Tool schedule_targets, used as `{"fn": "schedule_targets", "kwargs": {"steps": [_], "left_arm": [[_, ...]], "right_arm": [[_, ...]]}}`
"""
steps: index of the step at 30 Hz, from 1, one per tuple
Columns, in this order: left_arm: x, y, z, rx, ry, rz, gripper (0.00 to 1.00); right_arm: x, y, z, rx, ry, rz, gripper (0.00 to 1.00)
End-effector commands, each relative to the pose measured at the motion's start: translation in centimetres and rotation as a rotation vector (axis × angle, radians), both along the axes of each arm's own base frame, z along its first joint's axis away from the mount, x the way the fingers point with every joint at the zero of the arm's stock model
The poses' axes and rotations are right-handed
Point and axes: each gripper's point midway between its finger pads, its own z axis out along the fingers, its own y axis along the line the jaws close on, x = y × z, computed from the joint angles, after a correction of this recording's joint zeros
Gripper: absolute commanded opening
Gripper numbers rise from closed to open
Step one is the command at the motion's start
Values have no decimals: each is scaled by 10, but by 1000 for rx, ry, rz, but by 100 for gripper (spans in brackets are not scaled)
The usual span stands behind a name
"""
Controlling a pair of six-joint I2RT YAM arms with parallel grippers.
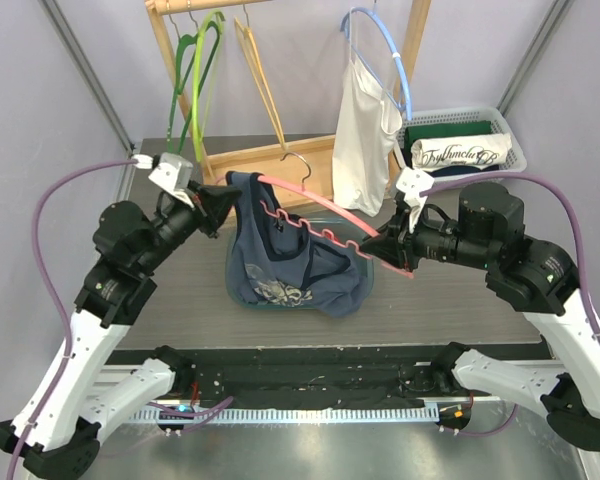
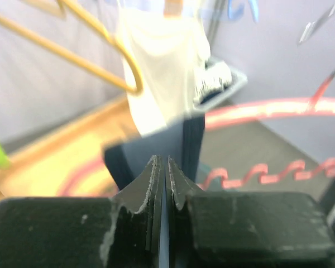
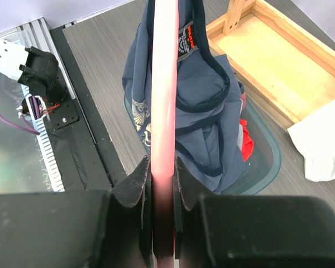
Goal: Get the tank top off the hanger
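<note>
A dark blue tank top (image 1: pixel 280 255) with a printed front hangs from a pink hanger (image 1: pixel 320 203) held above the table; it shows in the right wrist view (image 3: pixel 201 95) too. My left gripper (image 1: pixel 223 205) is shut on the tank top's blue fabric (image 2: pixel 156 148) at the hanger's left end. My right gripper (image 1: pixel 380 243) is shut on the pink hanger's bar (image 3: pixel 162 111) at its right end. The hanger's notched lower bar (image 2: pixel 268 170) shows in the left wrist view.
A teal bin (image 3: pixel 265 159) with red cloth lies under the tank top. A wooden rack (image 1: pixel 280 155) at the back holds green (image 1: pixel 195 75) and wooden hangers and a white tank top (image 1: pixel 365 135) on a blue hanger. A white basket (image 1: pixel 470 140) with folded clothes stands back right.
</note>
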Motion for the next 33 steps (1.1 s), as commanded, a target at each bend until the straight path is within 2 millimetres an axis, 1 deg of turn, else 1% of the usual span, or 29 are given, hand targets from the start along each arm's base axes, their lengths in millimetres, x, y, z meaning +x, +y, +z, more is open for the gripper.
{"fn": "schedule_targets", "kwargs": {"steps": [1, 3, 5, 6, 7, 8, 9, 10, 11, 12, 13, 14, 15, 16, 17, 20, 22, 25, 26, 27, 29, 30, 32, 33], "left_arm": [[7, 25, 83, -44, -258, 137, 7], [9, 26, 89, -44, -265, 148, 7], [3, 14, 75, -35, -194, 67, 13], [-2, 7, 65, -28, -156, 21, 30], [-9, 0, 49, -24, -88, -32, 49], [-19, -8, 33, -13, -48, -99, 72], [-23, -11, 20, -5, -9, -123, 87], [-26, -12, 12, -16, 22, -134, 90], [-27, -13, -4, -10, 55, -140, 91], [-27, -13, -12, -4, 68, -141, 92], [-27, -14, -19, 0, 86, -143, 93], [-25, -15, -34, 7, 119, -141, 94], [-24, -16, -40, 8, 138, -142, 96], [-22, -17, -44, 5, 149, -142, 96], [-20, -19, -52, 3, 173, -144, 97], [-14, -28, -53, -15, 174, -164, 99], [-10, -31, -50, -20, 157, -170, 99], [-7, -34, -48, -17, 138, -170, 94], [-7, -34, -49, -15, 135, -169, 91], [-6, -34, -47, -17, 127, -169, 83], [-6, -34, -47, -19, 122, -169, 74], [-6, -34, -45, -22, 111, -169, 62], [-5, -31, -42, -19, 94, -154, 51], [-4, -31, -44, -13, 90, -152, 42]], "right_arm": [[-7, -9, 18, 78, -47, -33, 1], [-12, -16, 17, 88, -48, -49, 1], [-15, -20, 17, 97, -52, -58, 1], [-16, -22, 19, 101, -59, -64, 1], [-14, -25, 20, 96, -68, -77, 1], [-15, -25, 24, 100, -76, -76, 1], [-13, -24, 25, 96, -78, -75, 1], [-13, -24, 26, 90, -81, -71, 1], [-14, -23, 30, 93, -89, -65, 1], [-11, -21, 29, 83, -83, -62, 1], [-12, -21, 33, 85, -89, -57, 1], [-12, -21, 33, 84, -88, -55, 1], [-12, -20, 35, 86, -91, -52, 1], [-12, -19, 36, 88, -93, -49, 1], [-13, -18, 37, 93, -89, -41, 1], [-13, -17, 38, 103, -90, -38, 1], [-13, -15, 38, 108, -82, -37, 1], [-13, -14, 38, 110, -78, -34, 1], [-13, -14, 37, 109, -77, -34, 1], [-13, -13, 37, 109, -75, -31, 1], [-11, -12, 38, 109, -75, -29, 1], [-12, -11, 38, 109, -73, -25, 1], [-12, -10, 38, 110, -71, -22, 1], [-12, -10, 38, 110, -71, -22, 1]]}}
